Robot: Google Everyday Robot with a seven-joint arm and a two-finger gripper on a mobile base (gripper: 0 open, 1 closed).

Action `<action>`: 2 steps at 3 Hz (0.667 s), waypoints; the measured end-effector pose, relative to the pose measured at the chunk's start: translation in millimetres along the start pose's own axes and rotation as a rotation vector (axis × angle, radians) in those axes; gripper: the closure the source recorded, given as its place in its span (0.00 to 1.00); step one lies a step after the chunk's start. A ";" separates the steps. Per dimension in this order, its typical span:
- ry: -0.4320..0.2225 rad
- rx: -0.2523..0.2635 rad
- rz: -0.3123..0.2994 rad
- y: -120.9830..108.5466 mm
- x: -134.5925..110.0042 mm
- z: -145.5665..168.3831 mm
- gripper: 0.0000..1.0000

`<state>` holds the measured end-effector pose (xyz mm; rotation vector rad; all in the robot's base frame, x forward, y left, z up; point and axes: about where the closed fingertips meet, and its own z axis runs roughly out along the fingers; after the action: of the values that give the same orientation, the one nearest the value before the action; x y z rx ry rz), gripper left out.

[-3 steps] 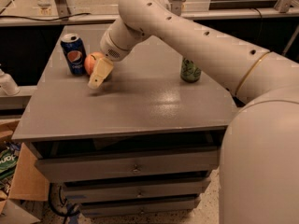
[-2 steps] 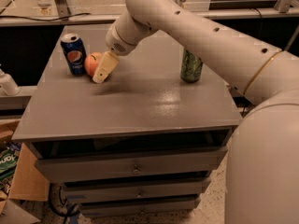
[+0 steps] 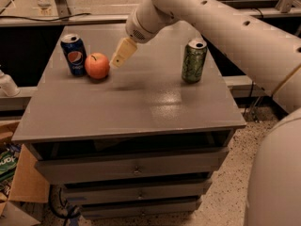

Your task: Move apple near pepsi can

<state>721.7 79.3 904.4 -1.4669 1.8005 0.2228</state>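
A round red-orange apple (image 3: 97,66) with a short dark stem sits on the grey table (image 3: 141,107), just beside the blue pepsi can (image 3: 74,54), at its 3 o'clock. The tool (image 3: 120,55) hangs at the apple's 2 o'clock, clear of it; parted or together, one cannot tell.

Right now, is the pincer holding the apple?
No, the apple sits on the table by the pepsi can, and the pincer hovers just beside it.
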 end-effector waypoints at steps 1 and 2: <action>0.005 0.091 0.049 -26.5 14.9 -23.7 0.00; -0.006 0.190 0.108 -57.5 26.9 -46.0 0.00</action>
<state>751.2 14.3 936.7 -1.2371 1.8445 0.1059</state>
